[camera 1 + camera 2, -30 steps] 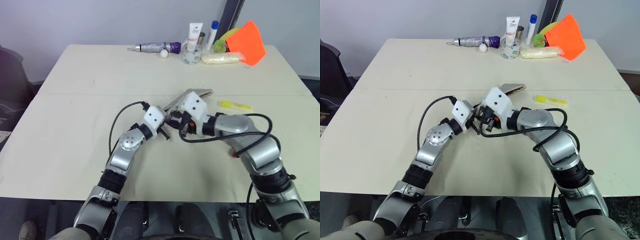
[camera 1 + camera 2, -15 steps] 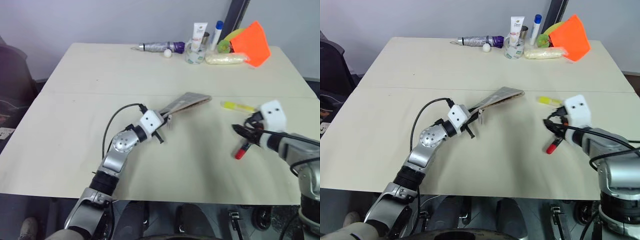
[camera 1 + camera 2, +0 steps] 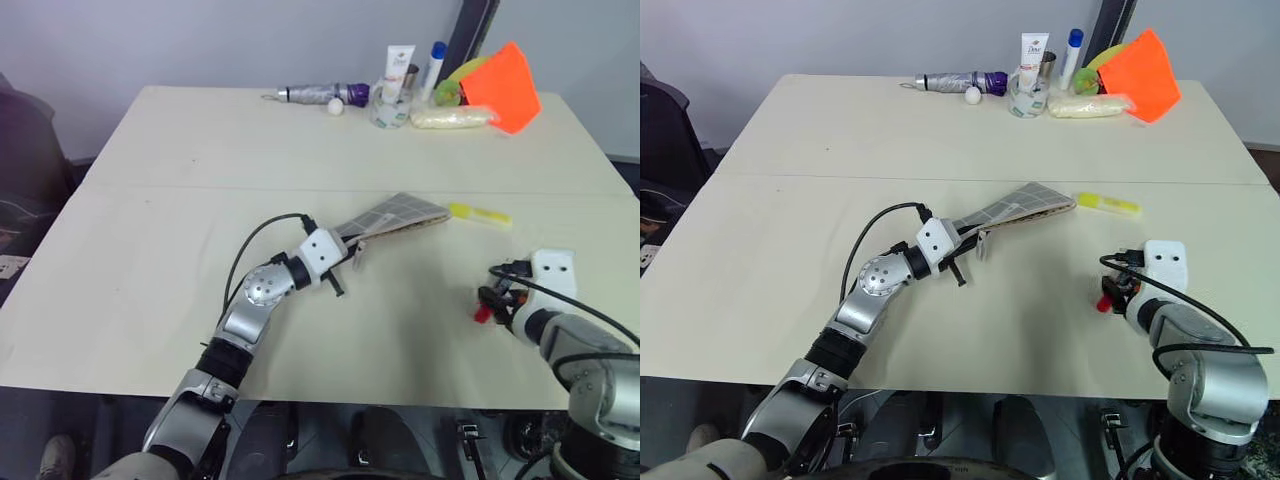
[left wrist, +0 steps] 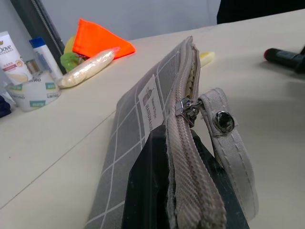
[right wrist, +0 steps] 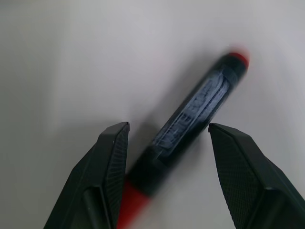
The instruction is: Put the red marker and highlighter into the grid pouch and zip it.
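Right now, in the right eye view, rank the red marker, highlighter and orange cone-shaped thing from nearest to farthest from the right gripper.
1. Red marker, between the open right gripper's fingers.
2. Highlighter, farther back on the table, beside the grid pouch's end.
3. Orange cone-shaped thing, at the far edge.

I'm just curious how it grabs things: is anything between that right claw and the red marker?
Nothing visible. The right gripper hangs over the red marker with its fingers open on either side of it, and only bare table lies around it.
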### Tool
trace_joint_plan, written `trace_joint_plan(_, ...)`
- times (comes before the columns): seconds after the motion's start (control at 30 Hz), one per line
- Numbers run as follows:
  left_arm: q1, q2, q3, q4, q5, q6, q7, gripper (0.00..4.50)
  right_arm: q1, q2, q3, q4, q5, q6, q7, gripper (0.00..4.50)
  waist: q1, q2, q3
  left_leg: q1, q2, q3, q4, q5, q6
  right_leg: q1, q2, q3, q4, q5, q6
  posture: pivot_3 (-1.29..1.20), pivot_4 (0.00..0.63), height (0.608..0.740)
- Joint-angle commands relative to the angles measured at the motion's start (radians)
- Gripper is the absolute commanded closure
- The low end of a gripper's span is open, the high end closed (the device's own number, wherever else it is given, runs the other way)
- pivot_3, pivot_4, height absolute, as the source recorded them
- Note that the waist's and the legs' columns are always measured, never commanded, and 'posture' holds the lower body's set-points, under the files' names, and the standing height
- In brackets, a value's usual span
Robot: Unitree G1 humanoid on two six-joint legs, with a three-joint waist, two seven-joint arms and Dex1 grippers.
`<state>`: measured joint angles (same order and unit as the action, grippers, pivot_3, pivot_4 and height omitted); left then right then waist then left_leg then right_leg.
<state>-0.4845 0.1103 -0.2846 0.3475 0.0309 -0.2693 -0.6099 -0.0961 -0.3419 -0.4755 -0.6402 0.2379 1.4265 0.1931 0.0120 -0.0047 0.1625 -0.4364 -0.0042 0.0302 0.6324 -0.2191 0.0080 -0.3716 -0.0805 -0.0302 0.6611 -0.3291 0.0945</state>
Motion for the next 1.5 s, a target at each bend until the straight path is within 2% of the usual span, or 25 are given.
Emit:
trace_joint_plan(0.03, -0.003, 0.002, 0.004, -0.024, -0.007, -0.022, -0.002, 4.50, -0.005, 0.006, -0.006, 0.019, -0.013, -0.010, -0.020, 2.31, 0.000, 0.000, 0.000, 0.000, 0.000, 0.000, 0.000, 0.000, 0.000, 0.000, 0.000, 0.000, 0.000, 0.000, 0.000, 0.00, 0.150, 0.740)
trace_joint_plan(0.07, -0.002, 0.004, 0.009, -0.028, -0.007, -0.019, 0.003, 4.50, -0.008, -0.006, 0.001, 0.024, -0.012, -0.013, -0.018, 2.65, 0.000, 0.000, 0.000, 0.000, 0.000, 0.000, 0.000, 0.000, 0.000, 0.000, 0.000, 0.000, 0.000, 0.000, 0.000, 0.00, 0.150, 0.740)
trace_joint_plan(0.17, 0.000, 0.007, 0.017, -0.034, -0.010, -0.013, 0.013, 4.50, -0.021, -0.045, 0.022, 0.036, -0.014, -0.025, -0.014, 4.15, 0.000, 0.000, 0.000, 0.000, 0.000, 0.000, 0.000, 0.000, 0.000, 0.000, 0.001, 0.000, 0.000, 0.000, 0.000, 0.00, 0.150, 0.740)
trace_joint_plan(0.2, 0.002, 0.007, 0.020, -0.036, -0.012, -0.011, 0.017, 4.50, -0.030, -0.071, 0.036, 0.041, -0.016, -0.038, -0.008, 4.23, -0.001, 0.000, 0.000, 0.000, 0.000, 0.000, 0.000, 0.000, 0.000, 0.000, 0.001, 0.000, 0.000, 0.000, 0.000, 0.00, 0.150, 0.740)
trace_joint_plan(0.33, 0.004, 0.006, 0.042, -0.047, -0.031, 0.011, 0.031, 4.50, -0.015, -0.346, 0.216, 0.007, -0.048, -0.269, 0.132, 4.23, -0.002, 0.002, 0.001, 0.000, -0.001, 0.001, 0.001, 0.000, 0.000, -0.001, 0.000, 0.000, 0.001, 0.000, 0.000, 0.00, 0.150, 0.740)
trace_joint_plan(0.53, 0.008, 0.010, 0.046, -0.066, -0.034, 0.021, 0.032, 4.50, -0.036, -0.513, 0.265, 0.010, -0.043, -0.483, 0.278, 4.23, -0.001, 0.001, 0.001, 0.000, 0.000, 0.000, 0.001, 0.000, 0.000, -0.001, 0.003, 0.000, 0.001, 0.000, 0.001, 0.00, 0.150, 0.740)
trace_joint_plan(1.0, 0.034, 0.015, 0.029, -0.108, -0.027, 0.026, 0.022, 4.50, -0.103, -0.549, 0.391, 0.052, -0.087, -0.578, 0.326, 4.23, 0.001, 0.000, 0.001, 0.000, 0.000, 0.000, 0.002, 0.000, 0.000, 0.000, 0.001, 0.000, 0.001, 0.000, 0.001, 0.00, 0.150, 0.740)
trace_joint_plan(1.33, 0.027, 0.052, -0.015, -0.115, -0.003, -0.010, -0.038, 4.50, -0.090, -0.669, 0.496, 0.049, -0.191, -0.684, 0.409, 4.23, 0.001, 0.001, 0.001, 0.000, 0.000, 0.000, 0.002, 0.000, 0.000, 0.000, 0.001, 0.000, 0.001, 0.000, 0.001, 0.00, 0.150, 0.740)
trace_joint_plan(1.5, 0.018, 0.084, -0.044, -0.122, -0.002, -0.029, -0.105, 4.50, -0.104, -0.766, 0.633, 0.037, -0.305, -0.833, 0.510, 4.23, 0.000, 0.001, 0.001, 0.000, 0.000, 0.000, 0.003, 0.000, 0.000, 0.000, 0.001, 0.000, 0.001, 0.000, 0.001, 0.00, 0.150, 0.740)
